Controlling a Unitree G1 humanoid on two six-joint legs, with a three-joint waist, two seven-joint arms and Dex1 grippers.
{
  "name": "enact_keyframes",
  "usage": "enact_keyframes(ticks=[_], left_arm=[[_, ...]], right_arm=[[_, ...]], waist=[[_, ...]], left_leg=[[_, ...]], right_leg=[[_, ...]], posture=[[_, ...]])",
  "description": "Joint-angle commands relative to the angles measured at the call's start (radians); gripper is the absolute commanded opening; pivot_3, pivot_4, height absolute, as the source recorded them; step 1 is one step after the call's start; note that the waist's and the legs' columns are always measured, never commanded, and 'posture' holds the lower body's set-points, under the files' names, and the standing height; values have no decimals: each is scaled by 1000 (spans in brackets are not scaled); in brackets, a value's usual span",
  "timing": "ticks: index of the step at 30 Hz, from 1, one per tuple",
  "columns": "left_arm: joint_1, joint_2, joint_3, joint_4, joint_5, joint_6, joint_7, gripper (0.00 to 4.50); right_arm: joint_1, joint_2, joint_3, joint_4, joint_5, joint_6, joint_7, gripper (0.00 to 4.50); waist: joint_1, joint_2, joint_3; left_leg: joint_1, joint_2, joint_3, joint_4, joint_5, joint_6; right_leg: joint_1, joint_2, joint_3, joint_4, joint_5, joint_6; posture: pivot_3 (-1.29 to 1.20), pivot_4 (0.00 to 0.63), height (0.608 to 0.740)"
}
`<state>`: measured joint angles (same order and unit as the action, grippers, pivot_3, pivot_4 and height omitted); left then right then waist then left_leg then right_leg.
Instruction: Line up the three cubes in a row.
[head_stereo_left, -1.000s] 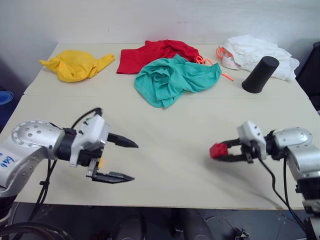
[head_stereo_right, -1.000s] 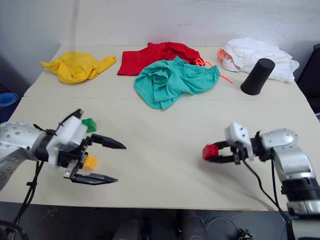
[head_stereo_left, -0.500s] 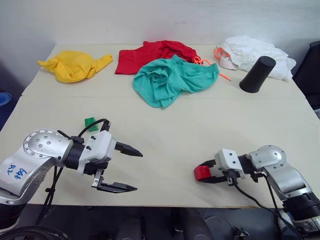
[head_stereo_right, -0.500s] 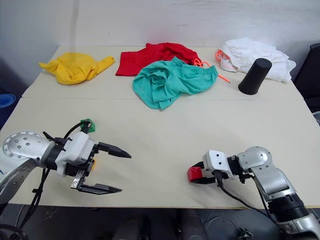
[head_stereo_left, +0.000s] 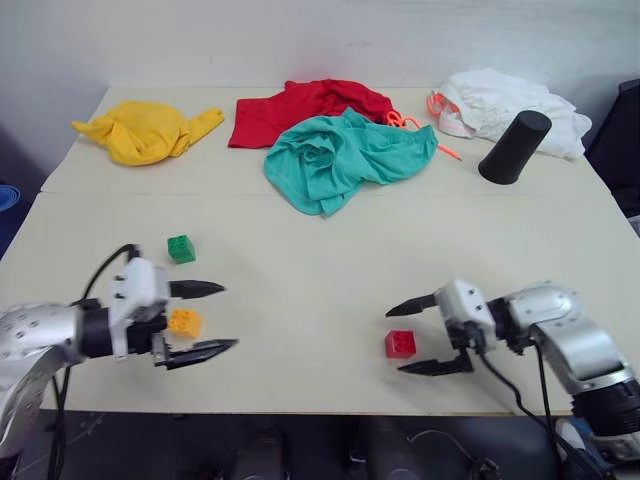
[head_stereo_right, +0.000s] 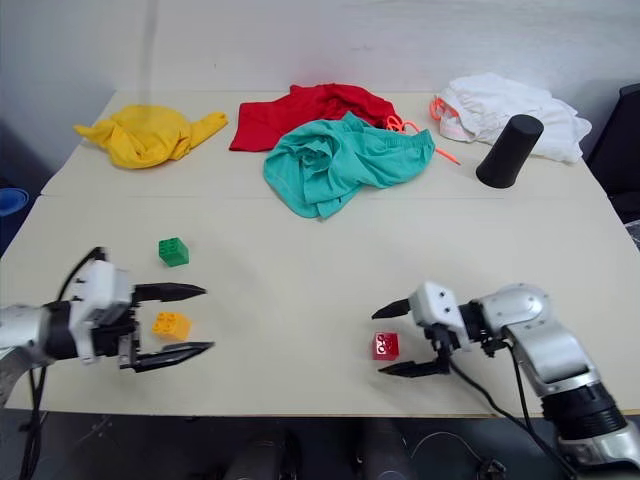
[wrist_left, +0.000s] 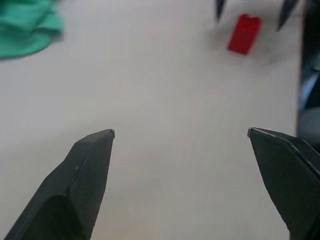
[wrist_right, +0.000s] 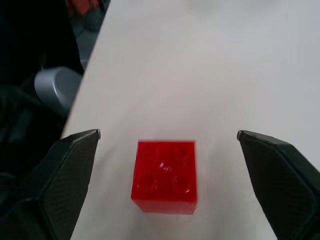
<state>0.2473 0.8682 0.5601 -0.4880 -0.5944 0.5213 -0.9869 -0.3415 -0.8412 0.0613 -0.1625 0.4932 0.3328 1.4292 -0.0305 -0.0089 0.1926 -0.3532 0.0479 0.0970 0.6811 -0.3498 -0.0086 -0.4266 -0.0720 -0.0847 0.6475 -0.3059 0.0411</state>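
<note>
Right wrist view has the red cube (wrist_right: 164, 176) lying studs-up on the tabletop (wrist_right: 200, 75), between the spread fingers (wrist_right: 60, 185) of the right tool (head_stereo_left: 420, 335) and touching neither. From the head views, taking that red cube as the landmark: it sits near the tabletop's front edge, between the right tool's two black fingers, which stand wide apart and hold nothing. Well to the left of the red cube lies the orange cube (head_stereo_left: 184, 322), also near the front edge, between the spread fingers of the left tool (head_stereo_left: 205, 318); whether a finger touches it cannot be told. The green cube (head_stereo_left: 181, 249) rests left of the red cube too, farther back than the orange one and just behind the left tool's upper finger, free of it. Behind the red cube, past the middle of the tabletop, a teal cloth (head_stereo_left: 340, 158) lies crumpled, with a red cloth (head_stereo_left: 300, 105) touching its far side. Far back and left of the red cube is a yellow cloth (head_stereo_left: 145, 130). Back and right of it a black cylinder (head_stereo_left: 514, 148) leans beside a white cloth (head_stereo_left: 500, 100).
</note>
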Motion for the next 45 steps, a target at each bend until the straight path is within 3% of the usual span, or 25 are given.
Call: enact_keyframes(ticks=[1,6,12,17,21,24,29,36,45], left_arm=[[114,-70,208,46,51,-19,77,4500],[167,-168,327,69,47,38,228,4500],[45,-192,250,-36,-32,180,389,4500],[-263,-162,120,-58,-58,514,693,4500],[-557,-194,70,41,-48,790,869,4500],[-713,-208,-7,127,-20,872,908,4500],[-846,-213,-132,326,75,934,949,4500],[-944,-260,-247,498,145,855,916,4500],[-960,-260,-310,538,193,814,873,4500]], right_arm=[[-80,-37,-86,-23,130,132,6,4487],[-172,-24,-110,40,149,169,-13,4487],[-177,-5,-87,52,115,137,-14,4487],[-152,1,-90,20,118,134,-30,4487],[-141,12,-92,2,113,127,-48,4487],[-140,23,-93,-10,114,128,-65,4487],[-117,42,-94,-55,120,127,-103,4487],[-84,64,-98,-116,134,138,-155,4487],[-65,60,-104,-139,146,147,-184,4487]], waist=[[3,0,0],[10,-2,-1],[33,-5,-3],[29,-5,-3],[24,-6,-4],[25,-7,-3],[27,-7,-4],[31,-8,-3],[29,-8,-3]], left_leg=[[0,0,0,0,-1,2],[0,-1,-1,0,-4,6],[-1,-3,-1,0,-5,7],[-1,-3,-1,0,-3,3],[-1,-3,0,0,-1,1],[-1,-3,0,0,0,0],[-1,-3,2,1,0,-1],[-1,-3,2,2,0,-1],[-1,-3,3,2,0,-2]], right_leg=[[0,-1,0,0,0,0],[0,-2,-1,-1,0,0],[0,-6,-1,-1,0,0],[1,-5,-1,-1,1,1],[0,-4,-1,0,1,2],[0,-3,0,0,1,2],[-1,-1,0,0,1,2],[-1,-2,0,1,1,2],[-2,-1,1,5,1,2]], posture=[[0,150,740],[0,150,740],[0,150,740],[0,150,740],[0,150,740],[0,150,740],[0,150,740],[0,150,740],[0,150,740]])
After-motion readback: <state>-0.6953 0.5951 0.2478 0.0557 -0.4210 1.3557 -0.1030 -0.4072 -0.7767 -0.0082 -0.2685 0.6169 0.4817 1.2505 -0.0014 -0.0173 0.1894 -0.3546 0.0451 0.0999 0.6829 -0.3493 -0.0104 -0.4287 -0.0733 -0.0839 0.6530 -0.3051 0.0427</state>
